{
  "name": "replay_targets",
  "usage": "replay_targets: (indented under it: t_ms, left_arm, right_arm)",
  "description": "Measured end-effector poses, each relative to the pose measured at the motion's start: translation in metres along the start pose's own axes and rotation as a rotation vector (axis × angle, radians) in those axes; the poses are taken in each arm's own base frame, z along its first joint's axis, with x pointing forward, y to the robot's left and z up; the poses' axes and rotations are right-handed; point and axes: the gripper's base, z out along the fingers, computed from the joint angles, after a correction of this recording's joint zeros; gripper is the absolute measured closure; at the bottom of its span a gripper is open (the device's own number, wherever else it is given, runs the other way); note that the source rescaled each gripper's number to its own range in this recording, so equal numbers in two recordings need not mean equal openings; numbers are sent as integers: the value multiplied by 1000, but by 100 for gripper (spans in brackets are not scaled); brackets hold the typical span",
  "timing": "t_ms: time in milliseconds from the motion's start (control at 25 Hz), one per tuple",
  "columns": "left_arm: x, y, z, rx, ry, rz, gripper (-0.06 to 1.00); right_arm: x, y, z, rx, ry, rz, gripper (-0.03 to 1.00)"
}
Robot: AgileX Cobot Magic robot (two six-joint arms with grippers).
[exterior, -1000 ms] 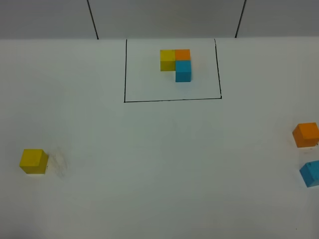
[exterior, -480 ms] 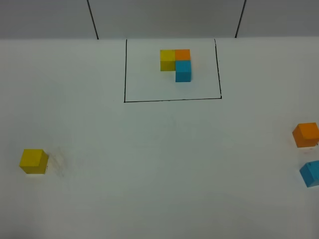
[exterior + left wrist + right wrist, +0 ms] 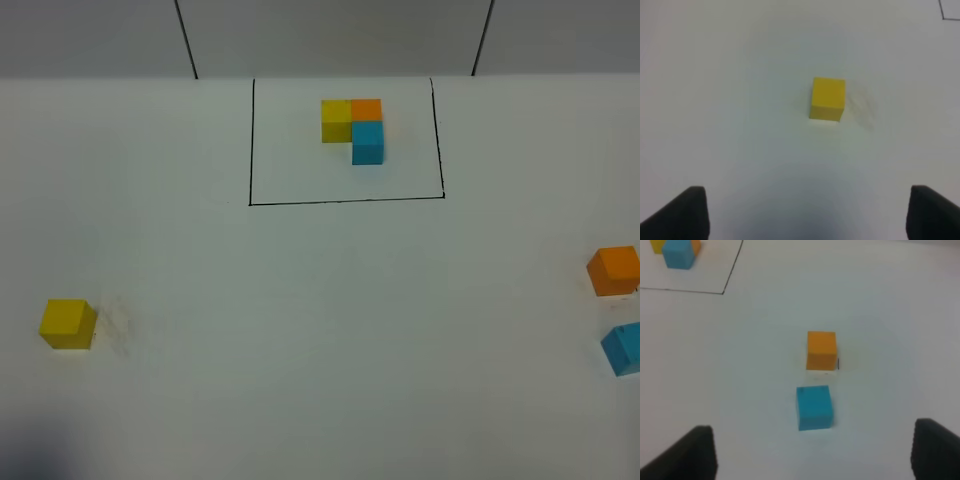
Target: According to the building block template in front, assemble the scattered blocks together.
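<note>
The building block template (image 3: 352, 128) sits at the upper centre of the high view. It is three cubes touching in an L shape: yellow and orange side by side, light blue just below the orange one. A thin black outline (image 3: 345, 201) frames it on the white table (image 3: 320, 330).

The scattered blocks lie well apart from the template. The yellow block (image 3: 67, 324) is alone at the lower left of the high view. The orange block (image 3: 613, 270) is at the right edge, and the light blue block (image 3: 624, 348) is just below it, cut by the edge of the frame; these two are near each other but do not touch.

The left gripper (image 3: 805, 215) hangs above the table and looks down on it at a slant. Its two dark fingers (image 3: 690, 212) are spread wide with nothing between them, and the yellow block (image 3: 827, 98) is in front of them, untouched.

The right gripper (image 3: 812, 452) is in a similar pose, with fingers (image 3: 690, 452) parted and empty. The light blue block (image 3: 814, 407) lies in front of it and the orange block (image 3: 821, 350) just beyond.
</note>
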Motion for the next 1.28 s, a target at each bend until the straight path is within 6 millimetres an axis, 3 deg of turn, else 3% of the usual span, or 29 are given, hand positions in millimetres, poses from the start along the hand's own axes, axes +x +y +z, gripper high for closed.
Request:
replay_targets:
  t_ms: [160,320,480,720,1280]
  left_arm:
    - [-46,-7,19,-17,148,14,27]
    - [-82,-15,60,-31,310,50,27]
    - [-100,-21,112,-33,403,68,27]
    - [-103,-33,176,20,482,69,27]
    - [-82,-38,256,18,623,79,27]
  right_arm:
    - [0,0,0,0,0,0,35]
    - [0,0,0,0,0,0,35]
    - [0,0,0,0,0,0,35]
    - [0,0,0,0,0,0,35]
    - [0,0,0,0,0,0,35]
